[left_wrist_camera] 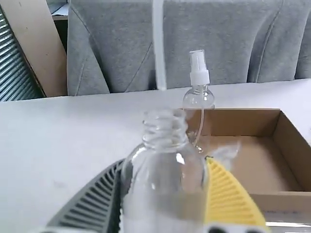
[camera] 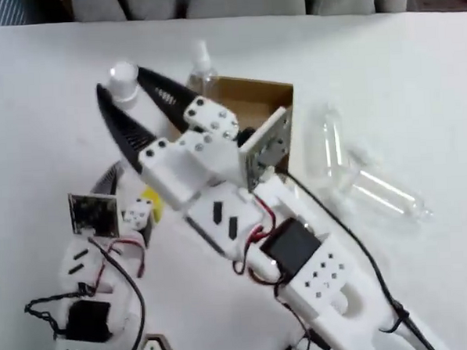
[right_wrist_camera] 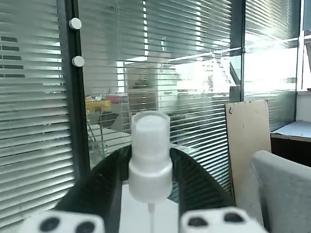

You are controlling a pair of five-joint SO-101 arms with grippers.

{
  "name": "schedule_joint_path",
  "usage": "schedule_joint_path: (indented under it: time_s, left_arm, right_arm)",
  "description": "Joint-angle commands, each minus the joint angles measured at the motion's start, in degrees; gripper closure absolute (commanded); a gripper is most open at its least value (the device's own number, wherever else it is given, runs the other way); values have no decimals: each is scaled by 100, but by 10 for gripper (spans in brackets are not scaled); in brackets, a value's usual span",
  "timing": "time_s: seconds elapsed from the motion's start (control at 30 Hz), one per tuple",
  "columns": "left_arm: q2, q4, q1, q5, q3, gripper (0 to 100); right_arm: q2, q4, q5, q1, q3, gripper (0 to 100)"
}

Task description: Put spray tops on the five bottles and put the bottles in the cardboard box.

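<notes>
Spray top (right_wrist_camera: 149,141): long axis vertical, cap uppermost, clamped between the closed fingers of the right gripper (right_wrist_camera: 149,156). Uncapped bottle (left_wrist_camera: 163,187): upright, neck upward, grasped by the left gripper (left_wrist_camera: 165,167) near the cardboard box (left_wrist_camera: 255,167).

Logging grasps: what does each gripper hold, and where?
Left gripper: clear uncapped plastic bottle, by its body. Right gripper: white plastic spray top, by its collar.

You had one clear bottle (left_wrist_camera: 163,170), neck open, held upright in the left gripper (left_wrist_camera: 165,167), and one white spray top (right_wrist_camera: 149,155) held in the right gripper (right_wrist_camera: 149,153). One capped bottle (left_wrist_camera: 198,97) stood inside the open cardboard box (left_wrist_camera: 286,145), against its far wall. Two more lay on their sides beside the box: the nearer bottle (camera: 330,146) and the outer bottle (camera: 387,194).
</notes>
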Motion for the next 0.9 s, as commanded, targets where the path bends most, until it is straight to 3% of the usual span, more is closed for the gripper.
schedule_joint_path:
  time_s: [0.0, 0.87]
  left_arm:
    - [-31, -255, 4, 26, -79, 980]
    - [-31, -255, 4, 26, -79, 980]
  right_arm:
    - [-127, 22, -18, -48, -360, 983]
    - [479, 338, 185, 13, -510, 983]
